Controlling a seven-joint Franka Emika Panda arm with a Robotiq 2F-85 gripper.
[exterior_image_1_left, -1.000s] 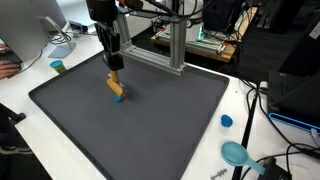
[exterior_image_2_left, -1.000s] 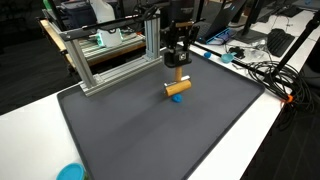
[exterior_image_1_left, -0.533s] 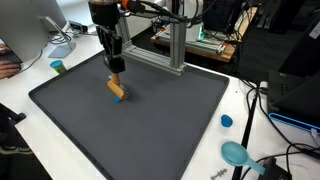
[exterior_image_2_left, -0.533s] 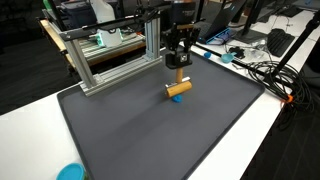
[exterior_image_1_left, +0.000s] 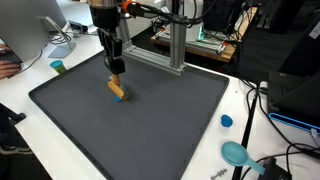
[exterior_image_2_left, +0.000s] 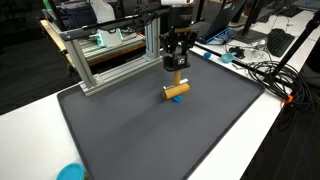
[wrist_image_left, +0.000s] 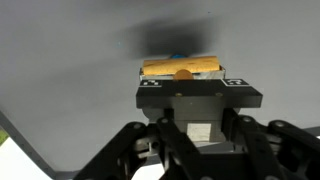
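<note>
Around the wooden piece (exterior_image_1_left: 117, 89), all well apart from it: a metal frame (exterior_image_1_left: 176, 45) at one o'clock, a teal cup (exterior_image_1_left: 58, 67) at ten and a blue cap (exterior_image_1_left: 226, 121) at four, off the mat (exterior_image_1_left: 160, 125). The gripper (exterior_image_1_left: 115, 71) is clamped tight on the piece's upright stem, over the mat's far half.

Black jaws on a black wrist block (wrist_image_left: 200, 99) bearing small white corner markings

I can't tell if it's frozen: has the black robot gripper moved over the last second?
Yes, slightly. The black robot gripper has sunk a little lower against the silver aluminium frame behind it, toward the dark grey mat.
</note>
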